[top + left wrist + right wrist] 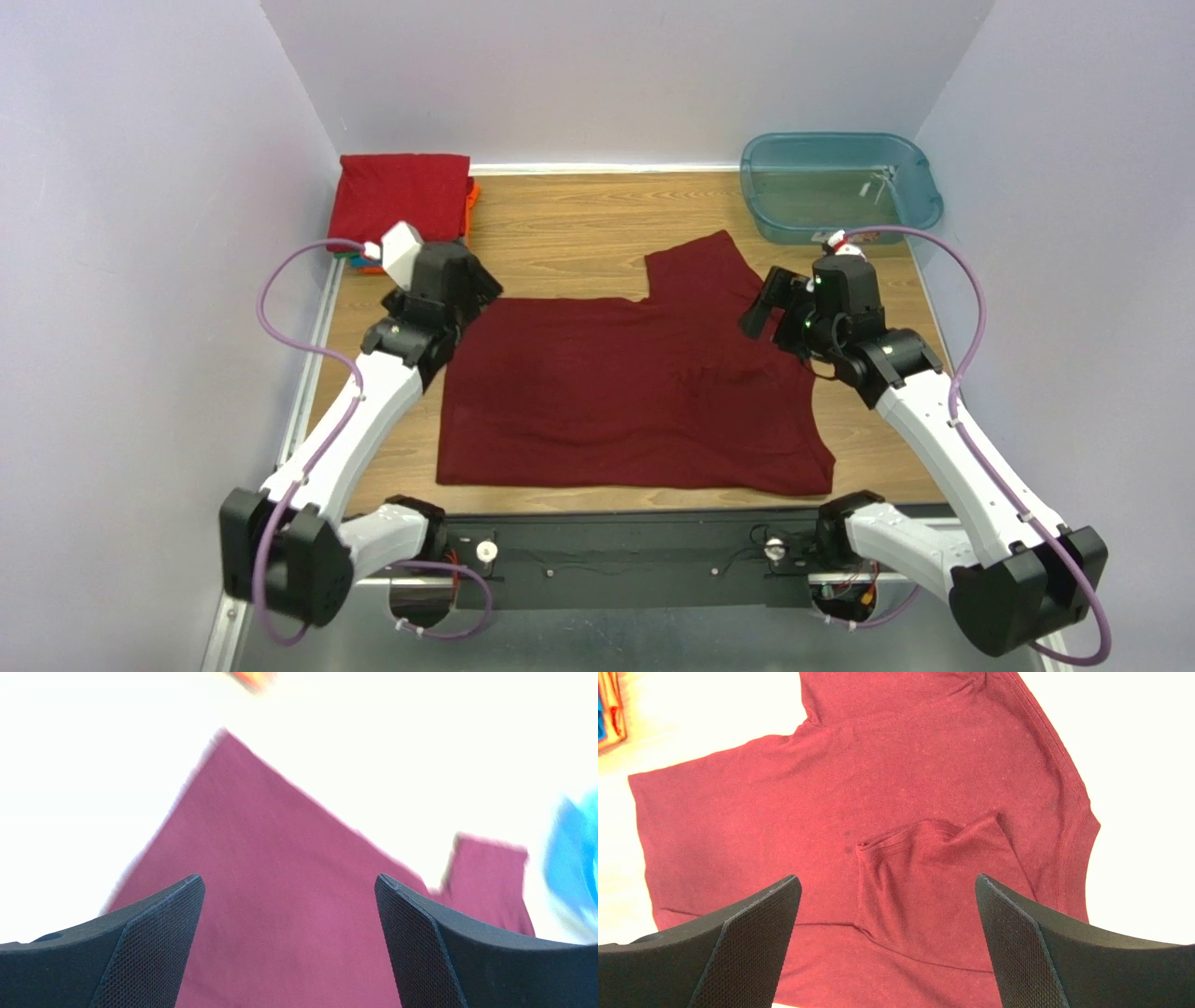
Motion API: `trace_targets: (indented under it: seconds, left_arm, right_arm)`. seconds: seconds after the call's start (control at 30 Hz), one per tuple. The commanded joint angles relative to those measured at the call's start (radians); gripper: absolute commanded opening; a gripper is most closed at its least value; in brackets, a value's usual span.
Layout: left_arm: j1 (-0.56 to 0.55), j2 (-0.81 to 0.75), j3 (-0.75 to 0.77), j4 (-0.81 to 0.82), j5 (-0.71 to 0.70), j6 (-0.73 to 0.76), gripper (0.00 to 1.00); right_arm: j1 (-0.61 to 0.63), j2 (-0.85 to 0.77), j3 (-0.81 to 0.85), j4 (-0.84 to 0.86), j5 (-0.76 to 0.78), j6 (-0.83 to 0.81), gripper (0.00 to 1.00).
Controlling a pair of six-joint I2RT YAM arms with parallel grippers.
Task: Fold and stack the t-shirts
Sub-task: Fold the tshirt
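Shirt: the maroon t-shirt (624, 385) lies spread out flat in the middle of the wooden table (561, 224), between the two arms, and nothing has hold of it.
Sleeve: one sleeve (697, 263) sticks out toward the far edge of the table, lying flat on the wood.
Flap: on the right arm's side a folded flap (934, 882) of the same cloth lies doubled over the body of the shirt (looks like the other sleeve tucked in, but I can't swear to it).
Left gripper: the left gripper (474, 287) hangs over the shirt's far left corner with the jaws spread wide and nothing between them. Its own camera is blurry and washed out, and shows just maroon cloth below the fingers.
Right gripper: the right gripper (765, 301) sits above the shirt's right part, just beside the sleeve, jaws wide apart and empty too, with the flap lying right under the gap.
Stack: the folded stack (400, 196) is in the far left corner, bright red on top, with an orange edge (473, 205) peeking out on its right side. It's apart from the maroon shirt.
Tub: a see-through teal tub (838, 182) stands in the far right corner, not touching the shirt.
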Motion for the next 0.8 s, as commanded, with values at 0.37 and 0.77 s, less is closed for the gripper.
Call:
trace_targets:
  seconds: [0.37,0.77]
  left_arm:
    - [0.278,0.535,0.237,0.155,0.186,0.257,0.93]
    - [0.295,0.782,0.386,0.123,0.217,0.334,0.72]
  right_arm:
    - [0.004,0.077,-0.034,0.063,0.003,-0.095,1.0]
    - [0.004,0.092,-0.059,0.074,0.005,-0.101,1.0]
